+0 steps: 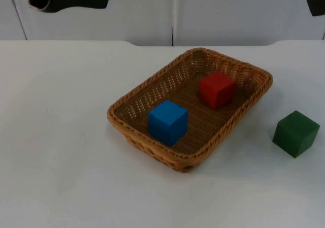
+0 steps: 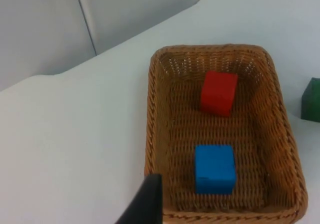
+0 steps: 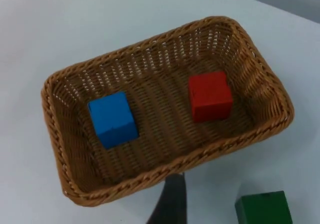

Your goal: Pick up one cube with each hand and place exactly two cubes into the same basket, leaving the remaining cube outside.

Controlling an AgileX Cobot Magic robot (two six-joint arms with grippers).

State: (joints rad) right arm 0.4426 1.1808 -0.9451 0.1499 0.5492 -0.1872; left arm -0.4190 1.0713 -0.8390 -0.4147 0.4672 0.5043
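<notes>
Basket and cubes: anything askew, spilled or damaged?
Nothing stands out. The wicker basket sits flat and intact, with the blue cube and red cube inside, apart. The green cube rests outside on the table.

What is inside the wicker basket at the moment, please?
Inside the wicker basket sit a blue cube and a red cube, apart from each other. The weave directly beneath each cube is covered.

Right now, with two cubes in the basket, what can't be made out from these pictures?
- Left gripper: a fingertip at the left wrist view's edge; open or shut unclear.
- Right gripper: the same, right wrist view.
- Green cube: cut by the edge in both wrist views.
- Basket floor under the blue cube and red cube: hidden.
</notes>
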